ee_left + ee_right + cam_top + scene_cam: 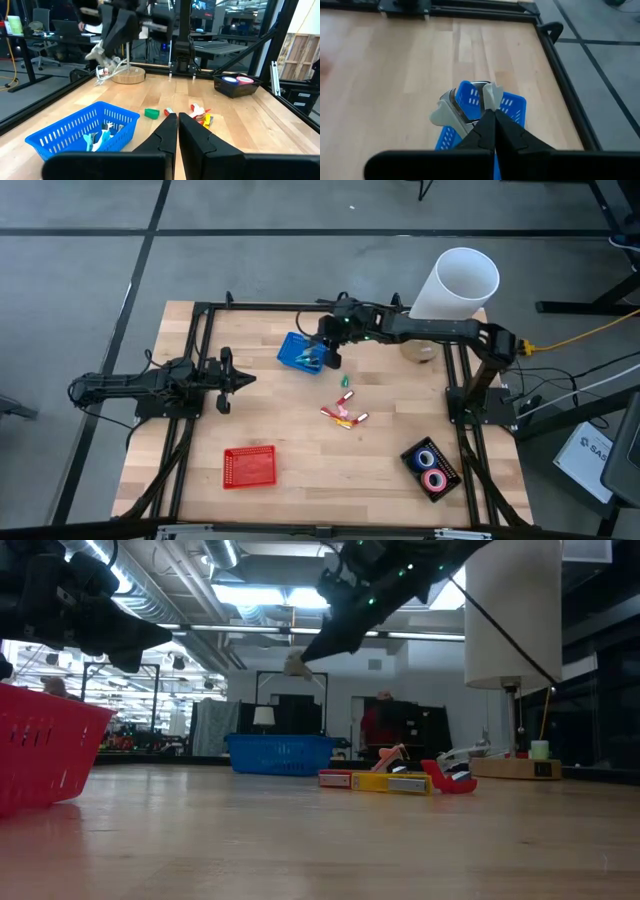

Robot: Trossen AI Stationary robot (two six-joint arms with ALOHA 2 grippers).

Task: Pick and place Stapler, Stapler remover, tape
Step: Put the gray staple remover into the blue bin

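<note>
My right gripper (328, 360) hangs over the blue basket (298, 352) at the table's far middle, shut on the silvery-grey stapler remover (466, 102), which also shows in the low view as the stapler remover (297, 665). Red and yellow staplers (343, 416) lie flat on the table's middle. Blue and pink tape rolls (431, 468) lie in a black tray at the near right. My left gripper (177, 131) waits shut at the table's left, pointing level toward the right. My right gripper pinches the stapler remover between its two fingertips (485, 125), at the end of the claw (479, 112) nearest them. The fingers slant down from the table's far right. The remover sticks out beyond the tips, lifted clear above the blue basket.
A red basket (249, 466) stands at the near left. A small green piece (345, 381) lies near the staplers. A white cylinder (455, 283) on a round wooden base (420, 350) stands at the far right. Black frame rails (200, 330) edge the table.
</note>
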